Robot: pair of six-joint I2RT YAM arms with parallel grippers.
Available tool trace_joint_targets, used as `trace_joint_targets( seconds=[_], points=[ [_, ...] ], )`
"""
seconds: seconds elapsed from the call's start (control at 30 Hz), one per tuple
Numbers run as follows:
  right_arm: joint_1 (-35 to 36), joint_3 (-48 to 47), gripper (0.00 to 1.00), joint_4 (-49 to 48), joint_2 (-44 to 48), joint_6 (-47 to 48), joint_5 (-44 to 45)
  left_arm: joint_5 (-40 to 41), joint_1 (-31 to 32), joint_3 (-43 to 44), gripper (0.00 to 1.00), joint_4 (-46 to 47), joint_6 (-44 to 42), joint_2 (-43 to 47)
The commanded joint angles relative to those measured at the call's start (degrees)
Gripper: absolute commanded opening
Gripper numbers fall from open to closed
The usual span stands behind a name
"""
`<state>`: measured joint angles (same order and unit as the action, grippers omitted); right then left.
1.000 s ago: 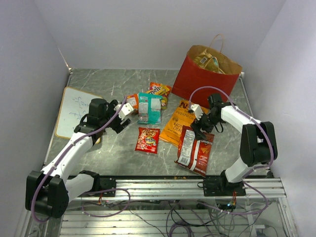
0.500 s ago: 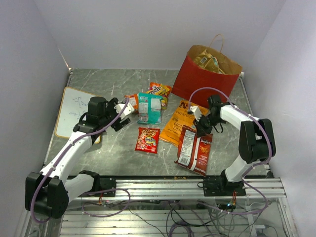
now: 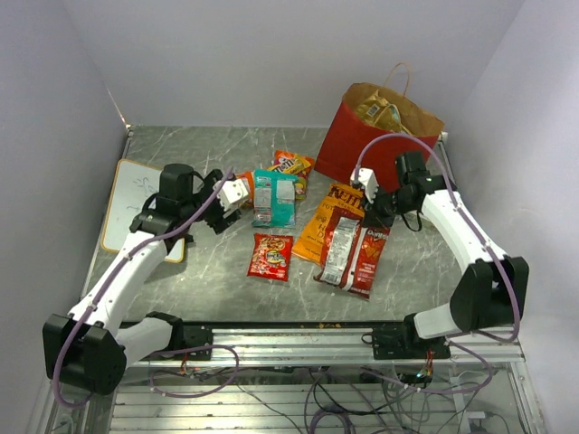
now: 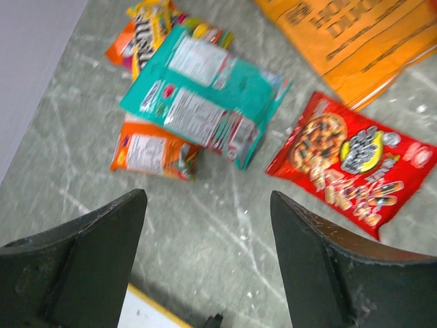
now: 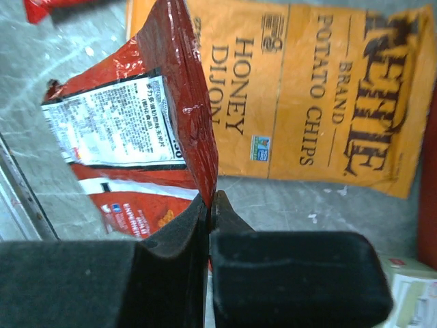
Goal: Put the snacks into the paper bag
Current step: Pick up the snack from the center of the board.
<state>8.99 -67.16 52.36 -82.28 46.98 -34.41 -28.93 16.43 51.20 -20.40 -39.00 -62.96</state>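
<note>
Right of centre in the top view, your right gripper (image 3: 374, 213) pinches the top edge of the Doritos bag (image 3: 353, 255), which hides part of the Kettle bag (image 3: 321, 226). At upper right stands the paper bag (image 3: 357, 145), its contents hard to read. Your left gripper (image 4: 206, 205) hangs spread near the teal pack (image 4: 205, 102).

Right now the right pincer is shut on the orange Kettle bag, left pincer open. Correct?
Wrong bag: the right pincer is shut on the red Doritos bag, per the right wrist view; the orange Kettle bag lies flat behind it. Left pincer is open.
</note>
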Motion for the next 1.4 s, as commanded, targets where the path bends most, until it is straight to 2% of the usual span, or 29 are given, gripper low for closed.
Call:
trace_joint_targets(
  seconds=[0.0, 0.2, 0.47, 0.57, 0.77, 1.0, 1.17, 1.37],
  points=[
    [2.4, -4.3, 0.00, 2.9, 5.3, -1.5, -4.7, -10.6, 3.1, 5.1, 0.83, -4.4, 2.0, -2.0],
    [7.6, -11.1, 0.00, 1.5, 7.3, -7.5, -5.8, -14.7, 8.4, 10.0, 0.81, -3.7, 11.4, -4.6],
    [14.7, -17.5, 0.00, -10.0, 5.8, -19.9, -0.8, -16.2, 13.5, 19.3, 0.80, 0.0, 20.3, -10.2],
    [17.3, -19.4, 0.00, -12.4, 4.5, -21.7, 2.1, -15.8, 14.7, 21.1, 0.81, -1.1, 19.3, -11.2],
    [22.0, -22.5, 0.00, -12.6, 1.9, -21.1, 5.1, -6.7, 15.2, 21.0, 0.83, 1.9, 19.0, -10.1],
    [24.1, -21.5, 0.00, -13.7, 2.0, -20.4, 6.0, -3.8, 15.2, 21.9, 0.85, -3.0, 15.3, -7.7],
    [24.4, -20.6, 0.00, -14.4, 2.2, -19.1, 7.7, -2.0, 15.2, 24.8, 0.88, -12.2, 8.9, -5.5],
    [24.8, -20.3, 0.00, -15.1, 2.7, -19.0, 5.8, -0.9, 15.1, 26.7, 0.88, -13.3, 9.3, -5.0]
  ],
)
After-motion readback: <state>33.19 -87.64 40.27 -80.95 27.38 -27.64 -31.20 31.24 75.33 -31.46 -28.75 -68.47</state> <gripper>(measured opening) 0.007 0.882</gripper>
